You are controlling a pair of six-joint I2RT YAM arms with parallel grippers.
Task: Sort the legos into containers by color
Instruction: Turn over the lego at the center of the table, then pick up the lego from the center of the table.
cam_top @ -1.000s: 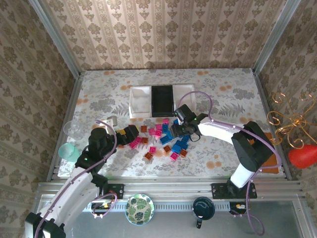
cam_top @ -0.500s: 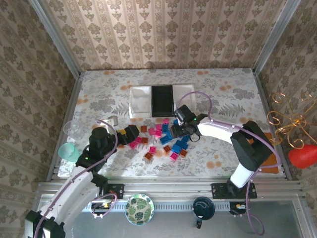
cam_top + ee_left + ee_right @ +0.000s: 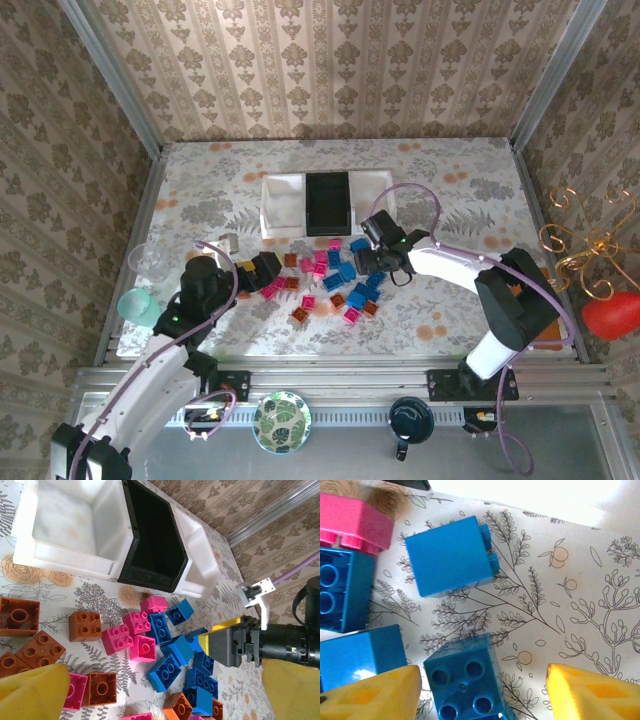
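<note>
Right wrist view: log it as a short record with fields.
right hand: open, low over the table
between its fingers: blue brick, studs up
beyond it: tipped blue brick, studs sideways
top left: pink brick

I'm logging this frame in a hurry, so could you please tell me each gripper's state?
Left gripper: open, empty.
Right gripper: open, blue lego between jaws, ungripped.

Three joined trays (image 3: 283, 181) are counted: two white, one black. Roughly two dozen legos (image 3: 165, 667) are counted across blue, pink and brown; exact per-colour counts unclear.
</note>
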